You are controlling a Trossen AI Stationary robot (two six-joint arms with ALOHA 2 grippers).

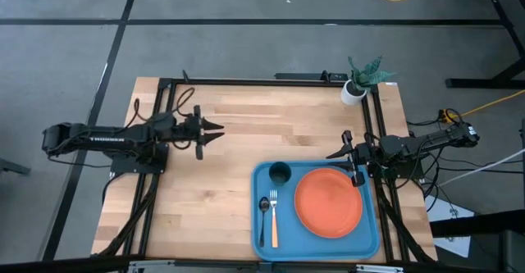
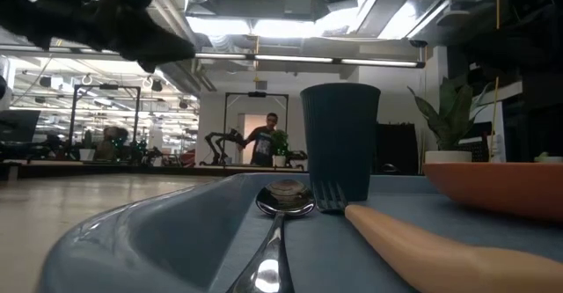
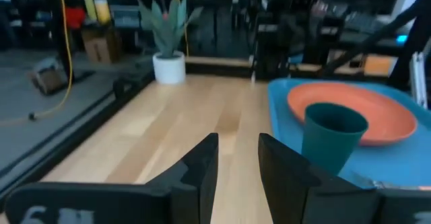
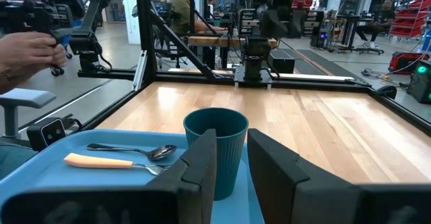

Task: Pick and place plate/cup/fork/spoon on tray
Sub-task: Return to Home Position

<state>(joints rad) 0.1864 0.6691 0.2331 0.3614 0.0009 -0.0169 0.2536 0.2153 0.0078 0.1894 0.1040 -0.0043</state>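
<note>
**Tray loaded, both arms off it**

Tray (image 1: 318,238) sits at the table's (image 1: 238,125) near right part in the high view, holding the orange plate (image 1: 328,202) on its right side, the cup (image 1: 280,173) in its far left corner, and the spoon (image 1: 263,216) and fork (image 1: 273,218) side by side in front of the cup. The left gripper (image 1: 215,129) hovers over bare wood well left of the tray, empty, fingers slightly apart. The right gripper (image 1: 338,153) is above the tray's far edge, also empty with a small gap. A potted plant (image 1: 361,81) stands at the far right corner.

The low view shows the spoon bowl and fork tines just before the upright cup, with the plate's rim at the right.

The left wrist view looks toward the cup and plate.

The right wrist view shows the cup close ahead, cutlery beside it, and a person's hand (image 4: 27,52) beyond the table.
</note>
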